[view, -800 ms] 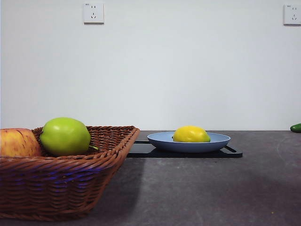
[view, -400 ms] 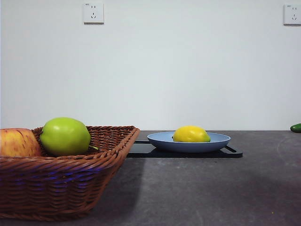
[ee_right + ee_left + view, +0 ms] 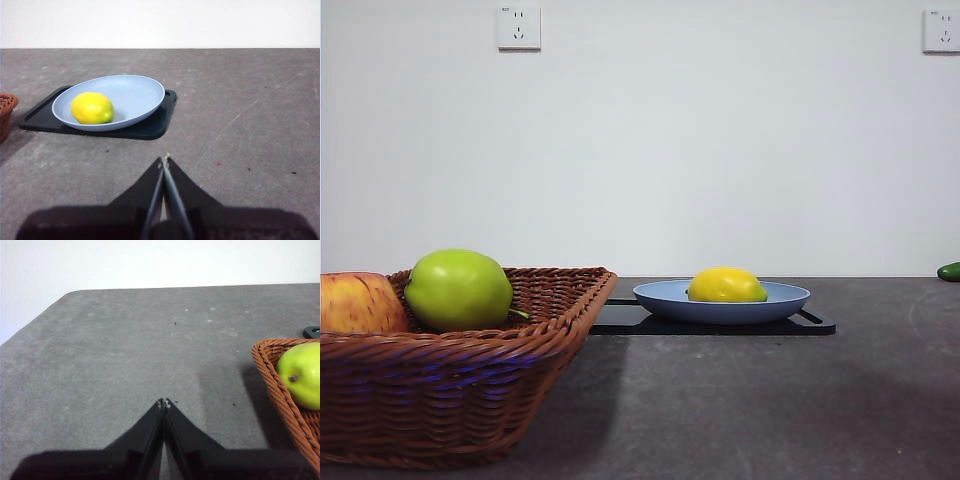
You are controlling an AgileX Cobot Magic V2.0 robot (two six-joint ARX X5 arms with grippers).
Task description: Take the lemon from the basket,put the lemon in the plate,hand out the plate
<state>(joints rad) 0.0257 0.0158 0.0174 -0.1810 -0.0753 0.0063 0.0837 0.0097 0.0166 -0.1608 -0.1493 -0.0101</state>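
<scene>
On gray table [image 3: 770, 400], lemon [image 3: 726, 285] lies lengthwise across plate [image 3: 785, 300].

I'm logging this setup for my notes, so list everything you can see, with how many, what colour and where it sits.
lemon: one, bright yellow, lying in the plate.
plate: one, light blue, on the black tray.
black tray: one, flat, on the table under the plate.
basket: one, brown wicker, on the table beside the tray.
green fruit: one, in the basket.
apple: one, red-yellow, in the basket next to the green fruit.
green object: one, cut off at the front view's edge.
wall sockets: two, white, on the wall.
table: one, dark grey.
left gripper: black, shut, over bare table near the basket.
right gripper: black, shut, short of the tray.
</scene>
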